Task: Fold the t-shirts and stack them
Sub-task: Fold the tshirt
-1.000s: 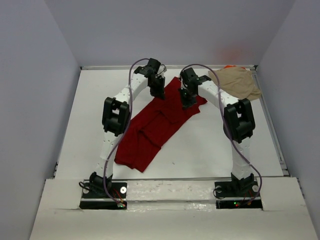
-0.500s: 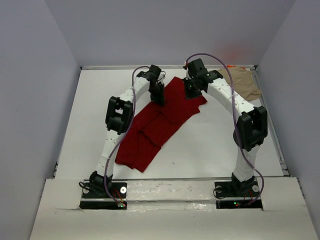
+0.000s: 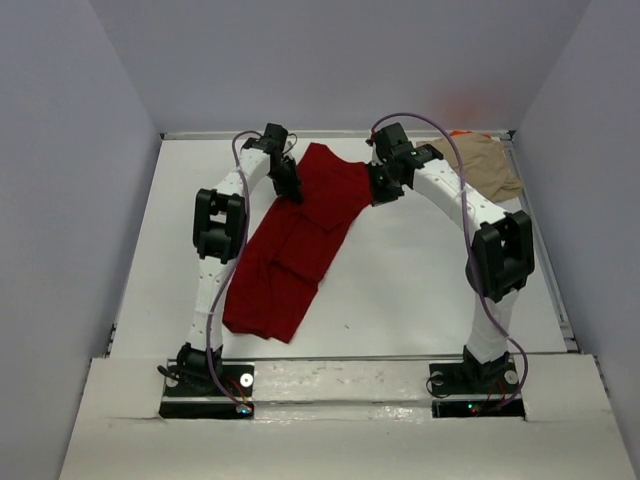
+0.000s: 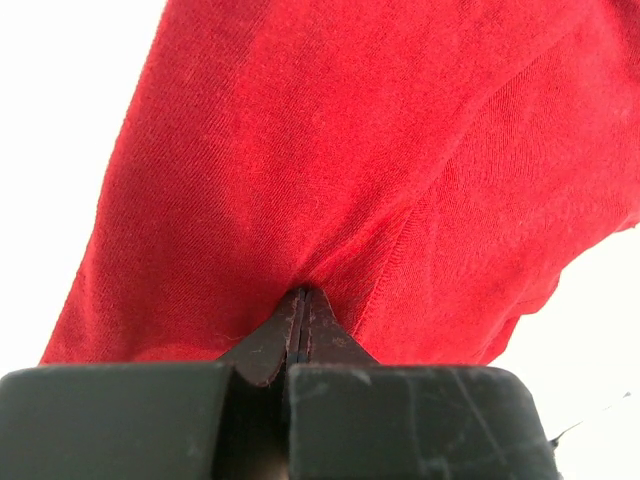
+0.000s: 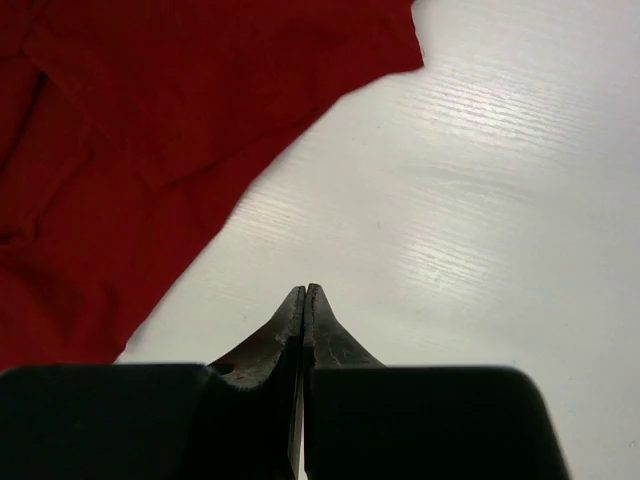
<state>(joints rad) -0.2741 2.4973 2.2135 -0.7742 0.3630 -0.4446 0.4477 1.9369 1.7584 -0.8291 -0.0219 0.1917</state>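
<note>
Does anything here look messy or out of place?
The dark red t-shirt lies rumpled and slanted across the table, pressed down and dragged by the closed left gripper. The tan t-shirt sits bunched in the far right corner beside orange fabric.

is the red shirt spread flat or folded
Loosely folded, not flat: the dark red shirt lies in a long strip with overlapping layers showing.
</note>
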